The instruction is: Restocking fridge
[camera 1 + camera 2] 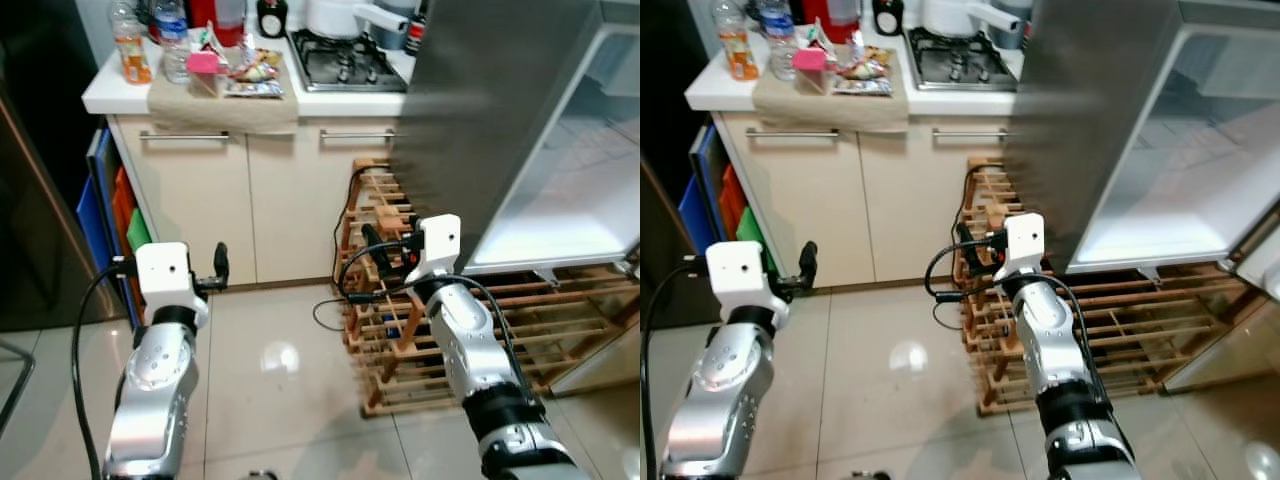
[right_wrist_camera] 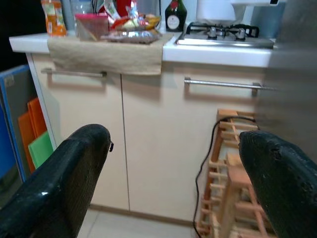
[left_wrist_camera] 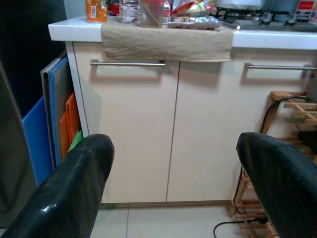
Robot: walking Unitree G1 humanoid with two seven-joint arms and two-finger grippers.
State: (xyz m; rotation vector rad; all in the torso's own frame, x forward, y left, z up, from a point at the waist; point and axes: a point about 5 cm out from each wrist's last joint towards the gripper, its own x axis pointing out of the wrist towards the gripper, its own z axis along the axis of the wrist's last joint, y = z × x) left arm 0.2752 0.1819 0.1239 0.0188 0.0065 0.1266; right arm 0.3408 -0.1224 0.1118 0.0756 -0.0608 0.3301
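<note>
On the white counter (image 1: 100, 95) an orange drink bottle (image 1: 131, 48) stands left of a beige cloth that carries a clear water bottle (image 1: 174, 42), a pink-lidded container (image 1: 203, 70) and snack packets (image 1: 255, 76). The fridge (image 1: 470, 110) is at the right, its door open onto a white interior (image 1: 580, 190). My left gripper (image 1: 220, 268) is raised over the floor before the left cabinet door, open and empty. Beside the wooden rack, my right gripper (image 1: 388, 250) is also open and empty, facing the cabinets.
A wooden bottle rack (image 1: 480, 320) stands on the floor under the fridge door, with a black cable (image 1: 345, 290) trailing from it. A gas hob (image 1: 345, 60) with a white pot (image 1: 335, 15) is on the counter. Coloured boards (image 1: 110, 210) lean left of the cabinet.
</note>
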